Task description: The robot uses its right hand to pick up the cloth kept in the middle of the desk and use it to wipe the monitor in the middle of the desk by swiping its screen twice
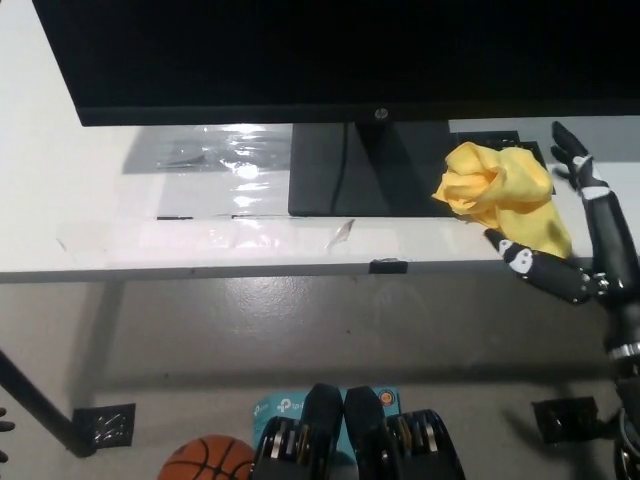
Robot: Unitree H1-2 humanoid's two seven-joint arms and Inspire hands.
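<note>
Desk (60, 150), white, spanning the upper part of the head view, its front edge running across the middle. Monitor (330, 55), black, dark screen, standing mid-desk on a black rectangular base (345, 170). Cloth (500, 195), yellow, crumpled into a loose heap, lying on the desk just right of the base and reaching the front edge. Right hand (585, 240), black, raised at the desk's right end beside the cloth; fingers spread apart and holding nothing, one finger lying along the desk edge just under the cloth's lower corner, another pointing up past its right side. Clear tape (200, 238), a strip along the desk front. Left hand: only fingertips visible, low at the far left edge. Floor items below the desk: an orange basketball (205, 460) at lower left and a teal box (275, 408), partly hidden, near bottom centre.
</note>
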